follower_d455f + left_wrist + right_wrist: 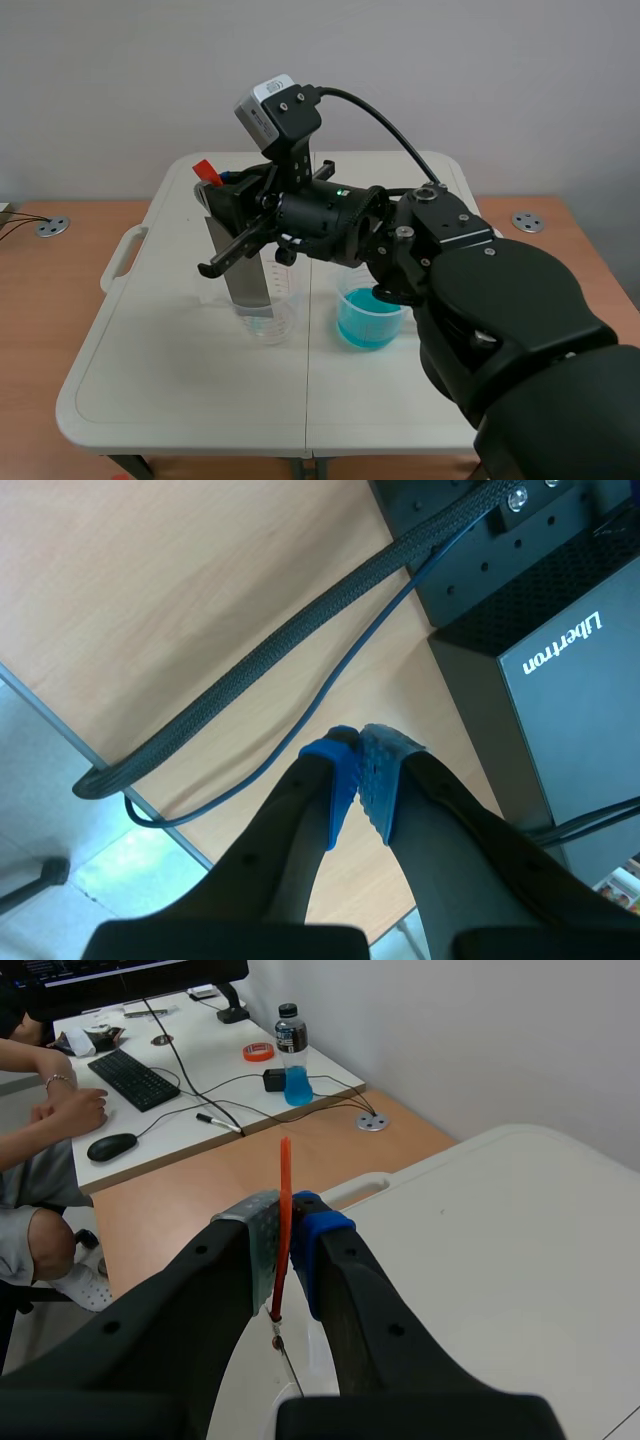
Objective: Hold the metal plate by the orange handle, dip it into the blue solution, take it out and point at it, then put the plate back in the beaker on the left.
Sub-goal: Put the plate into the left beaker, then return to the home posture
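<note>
The orange handle is clamped in the right hand, the metal plate reaching into the left beaker, which could be tipped if dragged sideways; the left hand is closed, empty

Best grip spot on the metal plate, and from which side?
The orange handle at its top, from the right, across its flat faces: the plate stands upright in the beaker, so only the top is free. The right end effector is shut there.
</note>
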You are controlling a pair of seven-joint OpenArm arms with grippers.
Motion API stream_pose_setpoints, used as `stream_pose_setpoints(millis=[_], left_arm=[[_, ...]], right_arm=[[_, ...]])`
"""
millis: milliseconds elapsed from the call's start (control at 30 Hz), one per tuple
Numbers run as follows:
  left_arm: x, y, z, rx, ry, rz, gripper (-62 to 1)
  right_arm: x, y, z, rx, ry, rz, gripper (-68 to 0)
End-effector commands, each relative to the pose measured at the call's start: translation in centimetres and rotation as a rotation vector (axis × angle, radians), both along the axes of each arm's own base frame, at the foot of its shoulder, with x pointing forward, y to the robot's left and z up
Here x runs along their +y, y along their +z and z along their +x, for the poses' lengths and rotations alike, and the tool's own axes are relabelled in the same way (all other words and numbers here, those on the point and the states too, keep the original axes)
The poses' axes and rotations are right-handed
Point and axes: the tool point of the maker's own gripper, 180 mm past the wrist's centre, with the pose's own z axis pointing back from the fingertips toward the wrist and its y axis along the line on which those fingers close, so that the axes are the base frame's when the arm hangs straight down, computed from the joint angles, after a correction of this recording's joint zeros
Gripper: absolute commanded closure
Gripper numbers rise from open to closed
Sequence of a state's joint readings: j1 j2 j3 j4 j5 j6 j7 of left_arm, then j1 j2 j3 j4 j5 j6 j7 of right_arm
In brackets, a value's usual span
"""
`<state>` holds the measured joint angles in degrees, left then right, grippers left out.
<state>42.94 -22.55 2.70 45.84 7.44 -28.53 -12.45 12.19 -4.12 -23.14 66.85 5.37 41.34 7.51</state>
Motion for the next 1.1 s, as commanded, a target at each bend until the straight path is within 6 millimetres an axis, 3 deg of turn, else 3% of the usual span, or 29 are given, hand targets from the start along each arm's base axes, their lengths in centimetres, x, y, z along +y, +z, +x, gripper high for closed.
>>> stream_pose_setpoints(millis=[0, 367, 767, 1067], left_arm=[[-0.1, 0.3, -0.1, -0.002, 0.004, -0.01, -0.6], [-0.1, 0.3, -0.1, -0.003, 0.005, -0.011, -0.6], [-0.1, 0.3, -0.1, -0.003, 0.005, -0.011, -0.6], [-0.1, 0.3, -0.1, -0.003, 0.005, -0.011, -0.6]], right_arm=[[0.2, 1.3, 0.6, -0.025, -0.002, 0.035, -1.3], [-0.1, -0.9, 0.7, 0.025, -0.028, 0.029, -1.3], [-0.8, -1.7, 1.4, 0.032, -0.079, 0.002, -1.5], [-0.8, -1.9, 1.4, 0.029, -0.078, -0.006, -16.6]])
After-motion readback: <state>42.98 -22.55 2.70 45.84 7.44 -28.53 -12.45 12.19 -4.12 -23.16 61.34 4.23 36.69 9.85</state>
